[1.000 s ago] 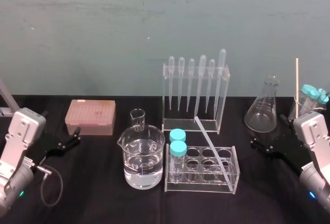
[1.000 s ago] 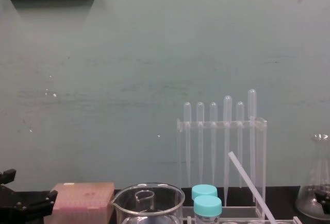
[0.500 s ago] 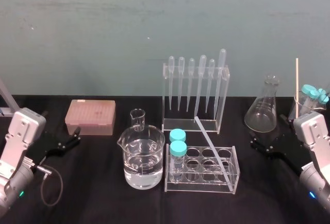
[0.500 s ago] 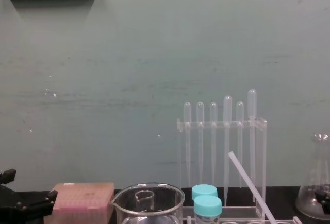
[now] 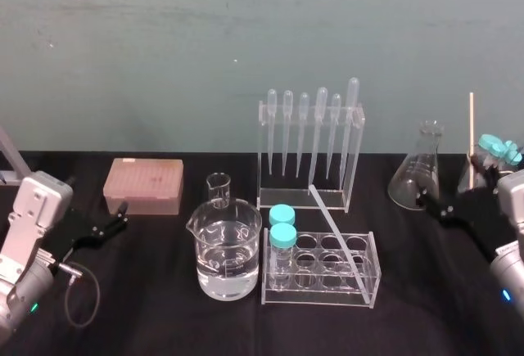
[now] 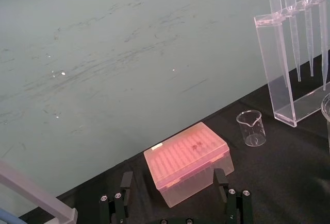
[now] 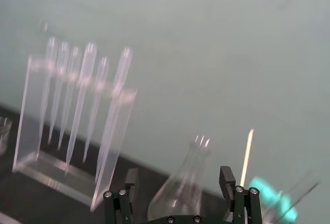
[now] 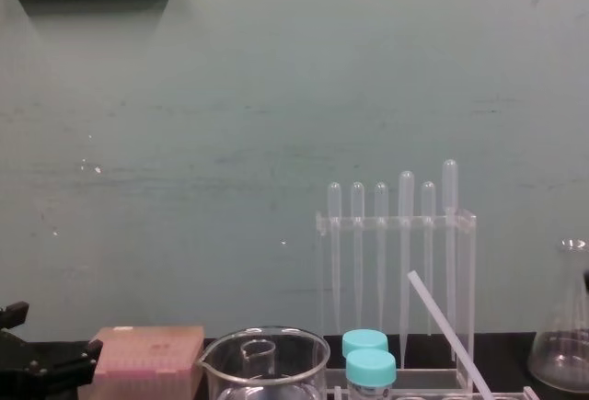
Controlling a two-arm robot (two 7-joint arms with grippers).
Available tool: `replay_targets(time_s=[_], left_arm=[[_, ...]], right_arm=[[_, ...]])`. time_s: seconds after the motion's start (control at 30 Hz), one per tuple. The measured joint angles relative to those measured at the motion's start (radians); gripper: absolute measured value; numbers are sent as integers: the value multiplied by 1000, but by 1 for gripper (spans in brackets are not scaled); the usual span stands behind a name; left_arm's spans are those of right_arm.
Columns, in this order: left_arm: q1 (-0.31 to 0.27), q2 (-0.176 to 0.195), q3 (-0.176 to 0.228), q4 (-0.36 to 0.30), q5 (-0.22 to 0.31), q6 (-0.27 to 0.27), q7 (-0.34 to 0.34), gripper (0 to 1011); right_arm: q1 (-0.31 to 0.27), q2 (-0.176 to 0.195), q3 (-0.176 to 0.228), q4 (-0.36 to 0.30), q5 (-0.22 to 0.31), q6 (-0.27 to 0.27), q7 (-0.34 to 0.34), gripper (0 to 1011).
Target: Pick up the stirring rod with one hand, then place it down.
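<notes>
At table edges: right gripper, left gripper spread, empty; stirring rod across rack.

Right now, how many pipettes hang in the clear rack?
6 pipettes, side by side in the clear rack behind the test-tube rack; the tallest is at its right end. None hidden.

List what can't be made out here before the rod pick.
- Stirring rod lower end: the chest view cuts it at the bottom edge. In the head view it is lost among the clear tube rack, so its resting point is unclear.
- Blue-capped tubes and thin stick: head view, lower parts hidden behind the right arm.
- Pink box contents: the translucent lid hides them in the head and left wrist views.
</notes>
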Motion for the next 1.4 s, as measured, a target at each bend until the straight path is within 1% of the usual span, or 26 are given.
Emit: replay_targets(time_s=[0.03,0.07,0.17,0.23,0.33,0.37,0.43,0.47,0.53,0.57,0.63,0.67,0.7,0.73,0.8,0.9,0.93,1.0,1.07,1.1,1.13,1.17,1.2,1.33,1.4], left_arm=[[0,0,0,0,0,0,0,1000],[0,0,0,0,0,0,0,1000],[0,0,0,0,0,0,0,1000],[0,0,0,0,0,0,0,1000],[0,0,0,0,0,0,0,1000],[0,0,0,0,0,0,0,1000],[0,0,0,0,0,0,0,1000],[0,0,0,0,0,0,0,1000],[0,0,0,0,0,0,0,1000],[0,0,0,0,0,0,0,1000],[0,0,0,0,0,0,0,1000],[0,0,0,0,0,0,0,1000],[0,0,0,0,0,0,0,1000],[0,0,0,0,0,0,0,1000],[0,0,0,0,0,0,0,1000],[0,0,0,0,0,0,0,1000],[0,0,0,0,0,0,0,1000],[0,0,0,0,0,0,0,1000],[0,0,0,0,0,0,0,1000],[0,0,0,0,0,0,0,1000],[0,0,0,0,0,0,0,1000],[0,0,0,0,0,0,0,1000],[0,0,0,0,0,0,0,1000],[0,0,0,0,0,0,0,1000],[0,0,0,0,0,0,0,1000]], right_arm=[[-2,-2,5,-3,-5,-18,-5,1003],[-4,-4,11,-11,-16,-52,-8,1003],[-2,-5,9,-21,-32,-93,3,1003],[12,-8,-12,-31,-46,-142,55,1003],[27,-12,-34,-33,-49,-170,106,1003],[39,-15,-48,-32,-48,-187,145,1003],[53,-22,-61,-25,-41,-200,180,1003],[66,-30,-75,-15,-31,-208,215,1003],[79,-39,-86,-5,-17,-215,249,1003],[89,-47,-95,4,0,-219,285,1003],[101,-53,-105,17,17,-220,319,1003],[111,-59,-112,27,38,-219,353,1003],[111,-59,-112,27,38,-219,353,1003],[116,-63,-115,33,49,-215,370,1003],[135,-79,-122,60,106,-189,437,1003],[147,-92,-123,80,147,-162,478,1003],[154,-100,-123,95,172,-141,503,1003],[163,-109,-123,111,200,-109,531,1003],[169,-114,-123,121,215,-87,549,1003],[174,-117,-124,131,226,-63,566,1003],[176,-119,-125,135,233,-50,575,1003],[176,-119,-125,135,233,-50,575,1003],[180,-121,-125,143,244,-27,591,1003],[184,-123,-124,152,263,32,622,1003],[184,-123,-122,152,266,44,628,1003]])
